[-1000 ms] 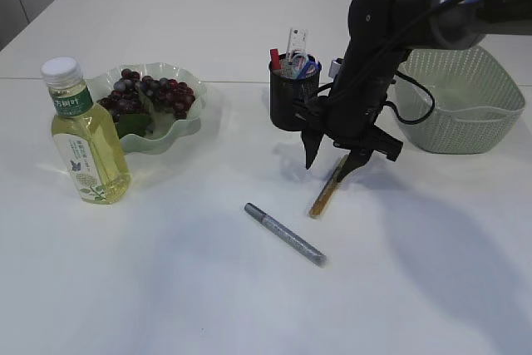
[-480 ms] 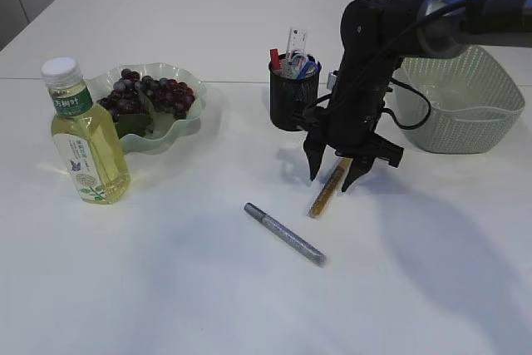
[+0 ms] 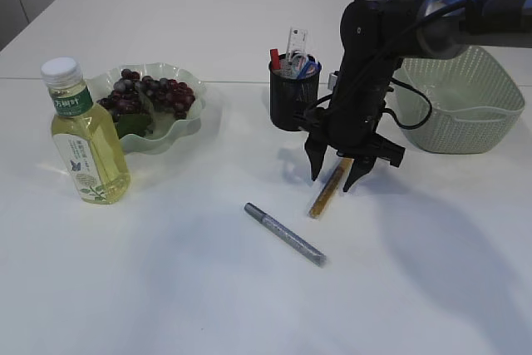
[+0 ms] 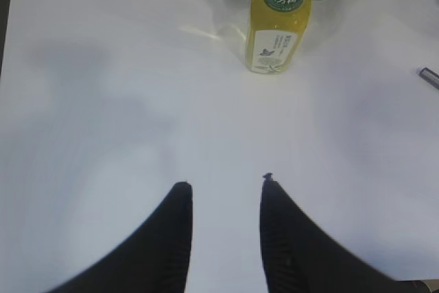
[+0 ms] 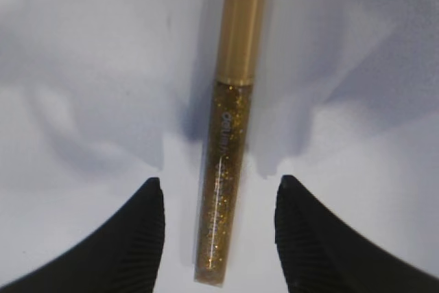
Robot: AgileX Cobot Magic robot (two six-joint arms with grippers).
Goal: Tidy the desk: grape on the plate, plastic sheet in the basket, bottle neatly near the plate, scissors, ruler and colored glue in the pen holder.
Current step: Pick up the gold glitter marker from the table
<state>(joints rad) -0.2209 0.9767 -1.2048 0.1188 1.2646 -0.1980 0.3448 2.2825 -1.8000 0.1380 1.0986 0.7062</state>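
In the exterior view, a white worktop carries a bottle of yellow drink standing upright at the left, just beside a pale green plate that holds a bunch of dark grapes. Near the middle stands a black mesh pen holder with a ruler, scissors and a red-capped item inside it. To the right sits a light green basket. The right end effector points down with its two fingers spread on either side of the upper end of a gold glitter glue tube, which lies flat on the worktop; whether the fingers touch the tube cannot be told here. A silver glue tube lies apart, lower and to the left. In the left wrist view, the left end effector hovers over bare worktop with its fingers narrowly parted and nothing between them; the bottle stands ahead and the tip of the silver tube shows at the right edge. In the right wrist view, the right end effector is spread fairly wide, its fingers flanking the glitter-filled body of the gold tube without closing on it, the gold cap pointing away.
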